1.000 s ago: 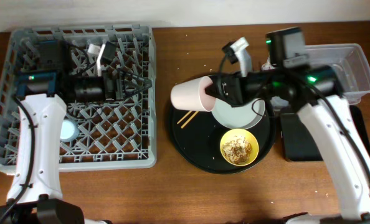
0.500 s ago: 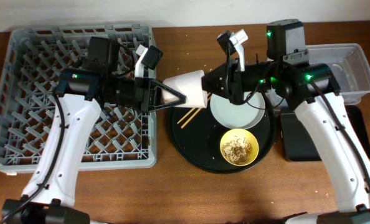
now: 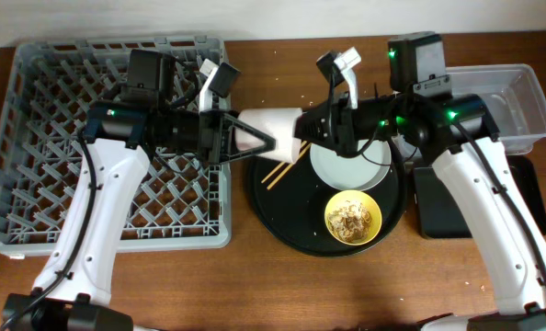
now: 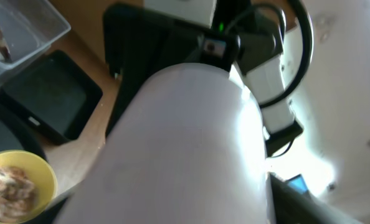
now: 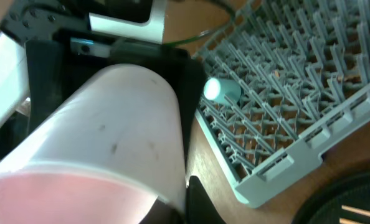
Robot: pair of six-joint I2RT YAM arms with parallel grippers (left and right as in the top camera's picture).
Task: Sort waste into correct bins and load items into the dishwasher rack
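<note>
Mid-handover over the tabletop [image 3: 245, 285], the right gripper [image 3: 310, 129] pinches the pink cup [image 3: 278, 124] while the left gripper [image 3: 253, 136] straddles its base (clamped or not, I cannot tell), so release should wait for firm hold.

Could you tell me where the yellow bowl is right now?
In the overhead view the yellow bowl sits right of centre, on the near part of the round black tray, close in front of the grey plate.

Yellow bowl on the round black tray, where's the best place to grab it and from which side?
Pinch the rim of the yellow bowl from above, one finger inside and one outside, on the edge away from the grey plate. It sits upright with noodle leftovers inside, so probably keep it level.
</note>
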